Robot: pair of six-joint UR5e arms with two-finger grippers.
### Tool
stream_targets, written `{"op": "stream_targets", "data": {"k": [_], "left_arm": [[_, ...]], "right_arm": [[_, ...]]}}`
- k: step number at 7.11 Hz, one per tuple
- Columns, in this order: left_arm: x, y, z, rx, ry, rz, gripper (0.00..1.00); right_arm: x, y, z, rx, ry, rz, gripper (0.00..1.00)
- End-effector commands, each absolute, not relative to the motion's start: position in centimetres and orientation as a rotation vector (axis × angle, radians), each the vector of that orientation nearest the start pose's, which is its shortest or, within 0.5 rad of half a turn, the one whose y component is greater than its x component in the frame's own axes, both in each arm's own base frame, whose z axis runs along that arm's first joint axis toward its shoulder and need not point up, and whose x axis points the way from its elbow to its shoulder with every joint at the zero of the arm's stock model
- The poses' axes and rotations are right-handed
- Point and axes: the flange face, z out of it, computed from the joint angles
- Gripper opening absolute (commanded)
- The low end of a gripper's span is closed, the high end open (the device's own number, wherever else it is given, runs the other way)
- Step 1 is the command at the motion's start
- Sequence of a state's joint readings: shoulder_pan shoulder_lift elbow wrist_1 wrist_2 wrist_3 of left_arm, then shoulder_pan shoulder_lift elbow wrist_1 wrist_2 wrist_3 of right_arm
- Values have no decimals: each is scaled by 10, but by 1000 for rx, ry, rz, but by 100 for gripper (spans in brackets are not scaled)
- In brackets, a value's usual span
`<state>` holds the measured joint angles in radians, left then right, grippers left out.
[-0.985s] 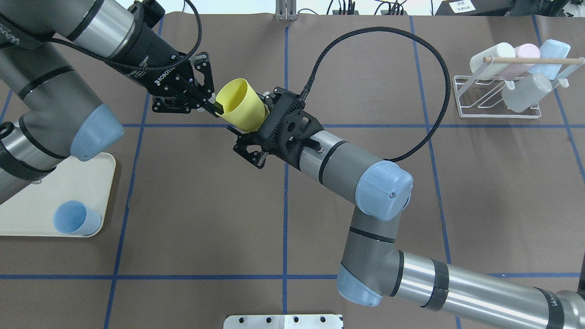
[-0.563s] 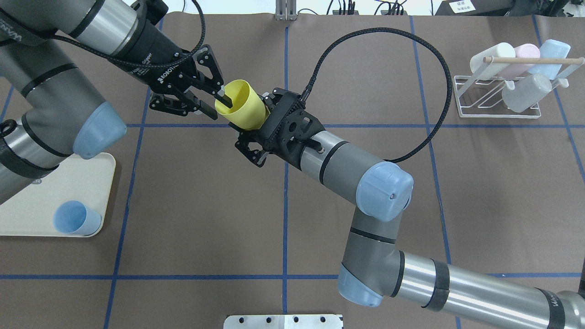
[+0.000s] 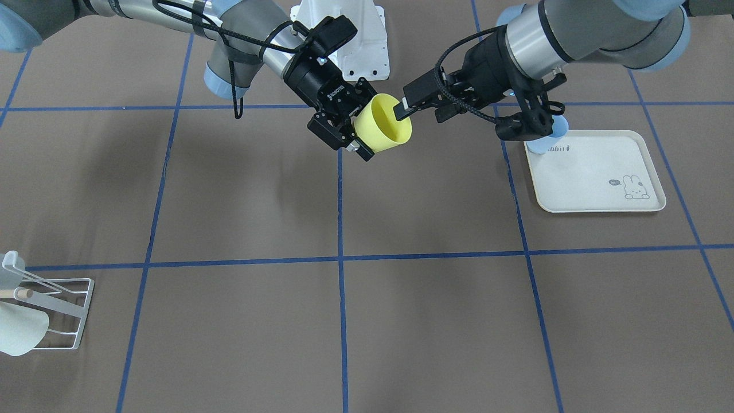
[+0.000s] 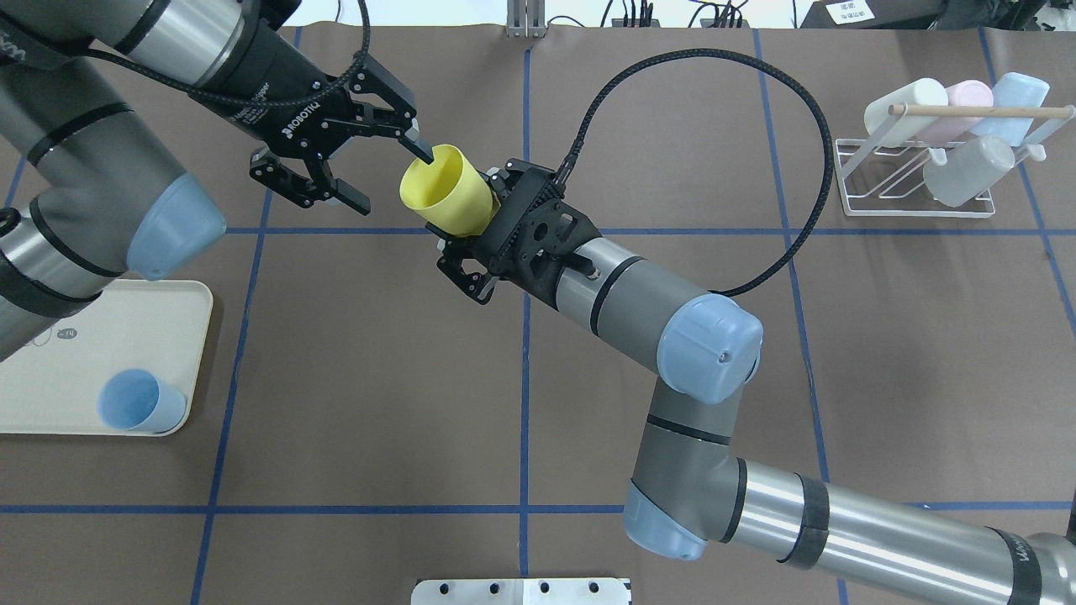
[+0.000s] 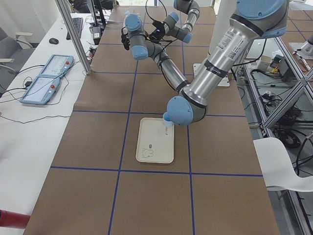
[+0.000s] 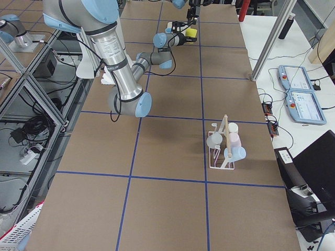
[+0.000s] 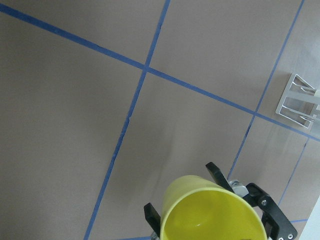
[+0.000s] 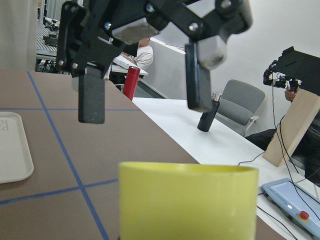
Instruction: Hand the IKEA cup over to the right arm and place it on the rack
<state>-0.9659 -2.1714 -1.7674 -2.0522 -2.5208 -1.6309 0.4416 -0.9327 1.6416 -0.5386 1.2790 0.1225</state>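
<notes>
The yellow IKEA cup [image 4: 444, 189] is held on its side in mid-air over the table's far middle, mouth toward the left arm. My right gripper [image 4: 475, 223] is shut on its base end; the cup fills the bottom of the right wrist view [image 8: 187, 200]. My left gripper [image 4: 391, 181] is open and empty, just off the cup's rim, with one fingertip [image 4: 423, 153] close by the rim. The right wrist view shows both of its fingers [image 8: 92, 95] apart beyond the rim. The white wire rack [image 4: 916, 181] stands at the far right.
The rack holds several pale cups under its wooden dowel [image 4: 979, 110]. A cream rabbit-print tray [image 4: 50, 370] lies at the near left with a blue cup [image 4: 139, 402] on it. The right arm's black cable [image 4: 807, 126] loops above the table between gripper and rack.
My left gripper has opened off the yellow cup's rim and drawn back toward the far left. The cup stays in my right gripper, hardly moved.
</notes>
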Motion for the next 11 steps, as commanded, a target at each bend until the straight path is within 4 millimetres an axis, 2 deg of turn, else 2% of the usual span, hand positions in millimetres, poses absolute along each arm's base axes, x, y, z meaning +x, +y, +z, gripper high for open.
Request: {"op": "stream_targets", "data": {"k": [1,2,3,4,6,7,8,9,10,11], "left_arm": [[288,-529,214,-45,1315,-279,100],[284,-529,239,12,1279,-246,100],[270,-532,268,52,1240,-236,100],[261,-530,293,80,1209,-195,100],[256,-530,304,90,1196,-182,100],[246,-534,309,99,1189,-198,100],[228,-539,323,165,1162,-134,100],[206,-540,355,211,1114,-79,100],[196,-542,366,229,1097,-64,100],[194,-543,369,224,1095,-68,100]], "right_arm": [[-457,-435,114,1382,-648,-549,57],[-438,-436,106,1325,-548,-616,53],[-423,-439,115,1277,-401,-744,50],[-404,-446,147,1218,-253,-870,45],[-346,-451,215,1153,6,-1116,44],[-313,-455,240,1120,101,-1188,44],[-289,-458,270,1064,197,-1291,44],[-265,-461,297,1001,288,-1394,44],[-236,-462,327,926,372,-1498,41],[-204,-464,357,835,464,-1621,41]]}}
